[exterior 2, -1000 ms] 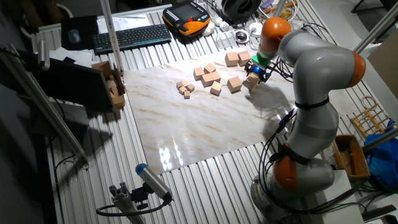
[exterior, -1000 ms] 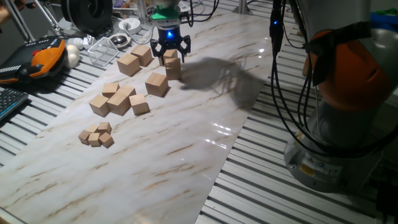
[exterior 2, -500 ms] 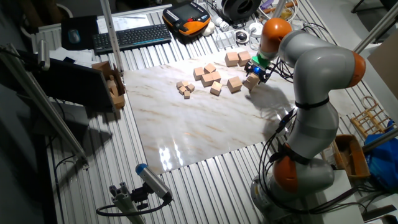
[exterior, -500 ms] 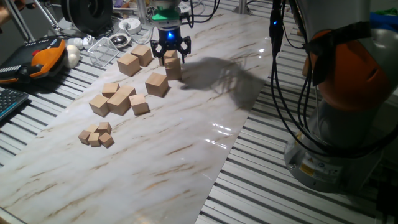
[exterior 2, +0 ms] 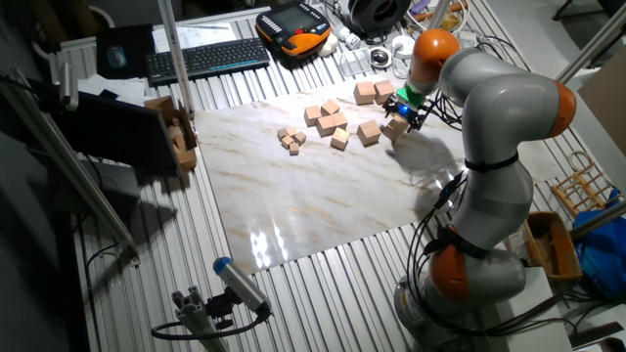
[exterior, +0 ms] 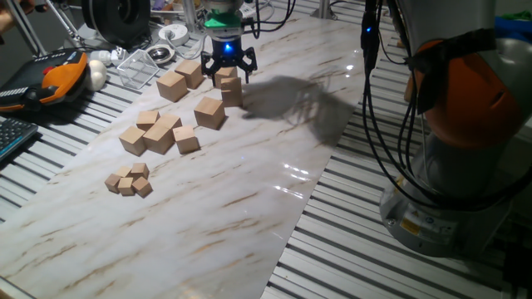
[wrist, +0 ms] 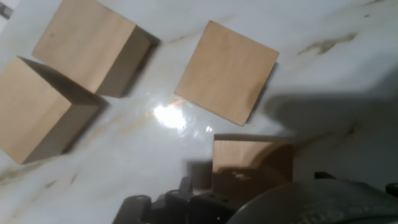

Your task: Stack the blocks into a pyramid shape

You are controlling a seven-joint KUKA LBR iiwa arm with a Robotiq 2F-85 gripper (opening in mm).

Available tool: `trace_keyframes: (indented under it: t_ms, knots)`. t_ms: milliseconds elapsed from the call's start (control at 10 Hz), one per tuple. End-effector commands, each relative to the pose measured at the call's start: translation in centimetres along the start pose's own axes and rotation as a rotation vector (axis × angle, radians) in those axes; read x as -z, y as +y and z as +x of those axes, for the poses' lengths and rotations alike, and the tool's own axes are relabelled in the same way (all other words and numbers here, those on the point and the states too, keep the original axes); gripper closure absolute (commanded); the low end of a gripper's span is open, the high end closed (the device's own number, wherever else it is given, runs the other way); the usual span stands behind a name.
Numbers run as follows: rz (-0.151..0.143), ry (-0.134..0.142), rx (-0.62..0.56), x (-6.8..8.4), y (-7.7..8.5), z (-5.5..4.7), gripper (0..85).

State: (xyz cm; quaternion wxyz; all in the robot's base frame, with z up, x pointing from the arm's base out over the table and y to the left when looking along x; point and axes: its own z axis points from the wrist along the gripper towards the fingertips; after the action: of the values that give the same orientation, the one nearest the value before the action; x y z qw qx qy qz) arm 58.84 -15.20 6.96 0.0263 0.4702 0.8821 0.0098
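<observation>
Blocks (exterior: 209,111) wait left of my gripper (exterior: 227,70), which sits above the two-high stack (exterior: 230,85); my fingers are fully open.

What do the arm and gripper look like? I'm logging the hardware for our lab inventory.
The arm has smooth silver-grey links with orange joint bands. Black cables hang alongside it. The gripper is black with dark fingers, a blue light glowing on its body and a green part just above it.
</observation>
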Motion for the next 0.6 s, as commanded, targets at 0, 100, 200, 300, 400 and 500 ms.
trace_keyframes:
  t_ms: [0,100,200,300,400,500]
  knots:
    - [-0.001,0.001,-0.002,-0.1,0.0,0.0,0.0]
    - [-0.002,0.006,-0.006,-0.3,0.0,0.0,0.0]
    - [-0.003,0.011,-0.010,-0.5,0.0,0.1,0.0]
    - [-0.002,0.009,-0.013,-0.7,0.1,0.1,0.0]
    - [0.000,0.008,-0.016,-0.9,0.1,0.1,0.0]
    - [0.000,0.009,-0.017,-1.3,-0.1,0.0,0.0]
